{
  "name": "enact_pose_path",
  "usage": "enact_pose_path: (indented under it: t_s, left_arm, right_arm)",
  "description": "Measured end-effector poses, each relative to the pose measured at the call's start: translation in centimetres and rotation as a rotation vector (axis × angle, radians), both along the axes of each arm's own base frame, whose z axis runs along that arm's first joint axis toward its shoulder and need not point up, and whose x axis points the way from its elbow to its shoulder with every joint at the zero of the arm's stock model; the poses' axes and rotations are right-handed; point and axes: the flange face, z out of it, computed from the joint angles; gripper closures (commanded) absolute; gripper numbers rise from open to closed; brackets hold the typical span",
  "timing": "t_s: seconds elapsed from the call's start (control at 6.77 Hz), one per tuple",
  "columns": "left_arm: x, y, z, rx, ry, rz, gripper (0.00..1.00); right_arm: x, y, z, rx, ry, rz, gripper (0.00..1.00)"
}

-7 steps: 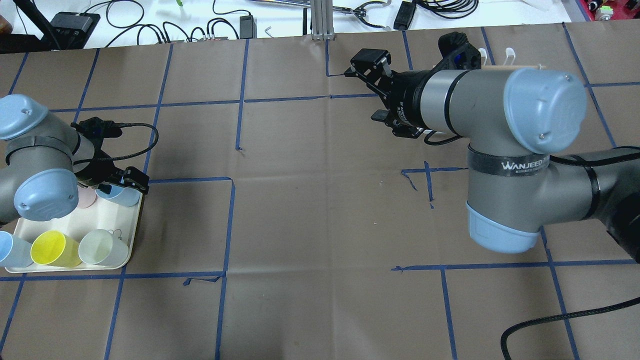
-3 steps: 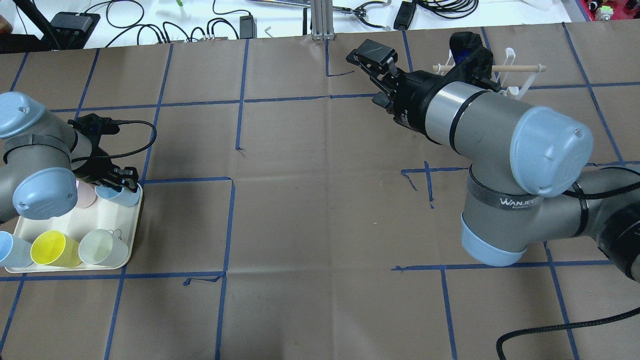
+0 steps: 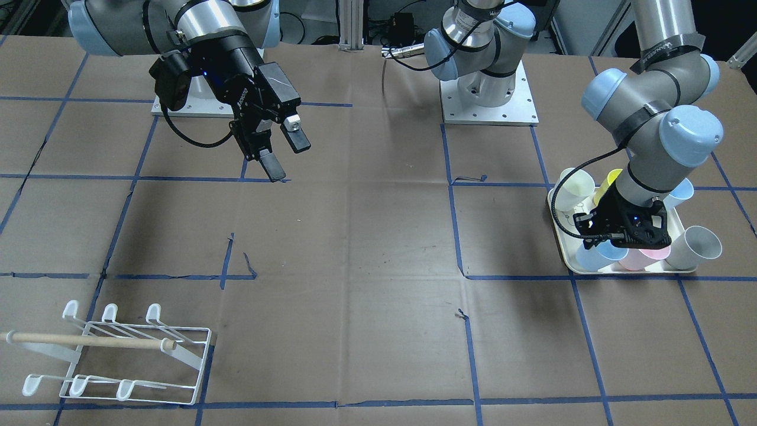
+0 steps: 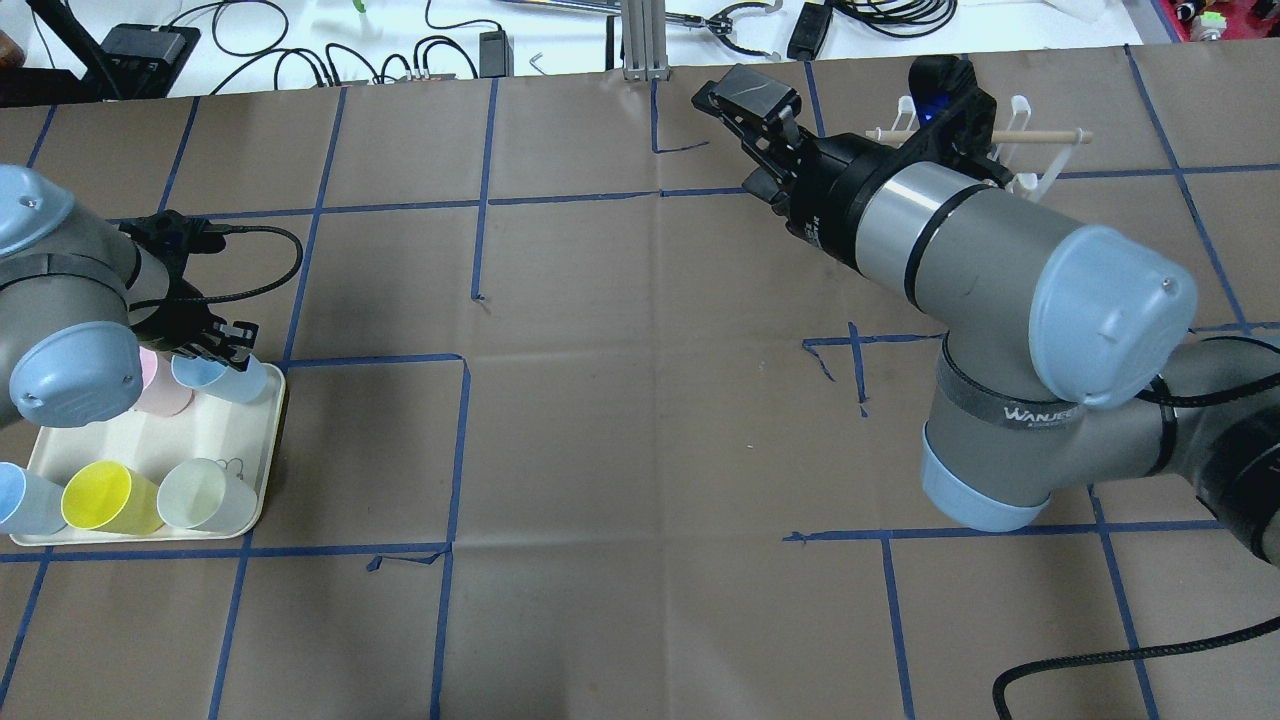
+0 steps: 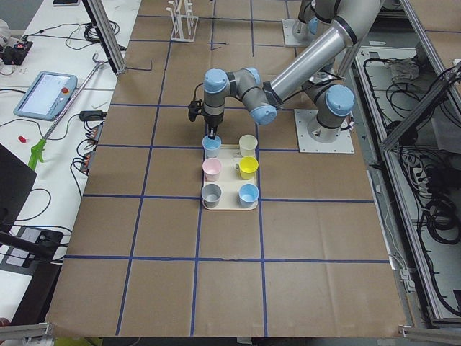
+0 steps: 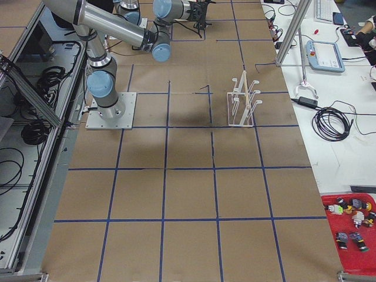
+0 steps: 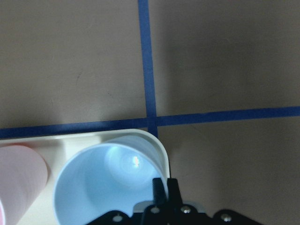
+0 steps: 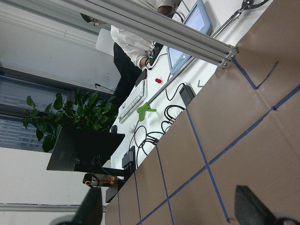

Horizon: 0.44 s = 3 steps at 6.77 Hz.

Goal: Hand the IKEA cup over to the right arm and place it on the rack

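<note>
The pale blue cup point(image 7: 103, 187) stands upright in a corner of the cream tray point(image 4: 150, 440), with five other cups point(image 4: 100, 497) beside it. My left claw point(image 7: 164, 183) is pinched on its wall, one finger inside the rim and one outside. My right claw point(image 3: 288, 157) hangs spread wide and empty over the desk point(image 4: 620, 420), which is brown paper gridded with blue tape point(image 4: 480, 200). The rack point(image 3: 89, 340) sits well apart, near the far edge. Cables point(image 4: 300, 50) litter the white bench beyond.

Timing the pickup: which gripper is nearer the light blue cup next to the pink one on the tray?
Left. The left gripper straddles the light blue cup at its rim; the right gripper hangs open and empty, far across the workspace from it.
</note>
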Motion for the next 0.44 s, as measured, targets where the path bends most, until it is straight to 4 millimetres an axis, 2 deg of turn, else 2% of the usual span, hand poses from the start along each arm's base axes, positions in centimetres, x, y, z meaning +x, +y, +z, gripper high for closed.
enact_pose_path:
  t_s: [0.15, 0.3, 0.44]
  left_arm:
    - [0.2, -0.5, 2.1, 0.001, -0.017, -0.003, 1.0]
    - [0.2, -1.6, 5.4, 0.007, -0.019, -0.011, 1.0]
    - [-0.2, -3.2, 9.9, 0.011, -0.017, -0.028, 1.0]
  right_arm:
    - [0.1, 0.1, -0.1, 0.046, -0.066, -0.031, 0.0]
    - [0.1, 0.3, -0.6, 0.106, -0.139, -0.066, 0.0]
    - [0.2, 0.7, -1.3, 0.151, -0.188, -0.078, 0.0]
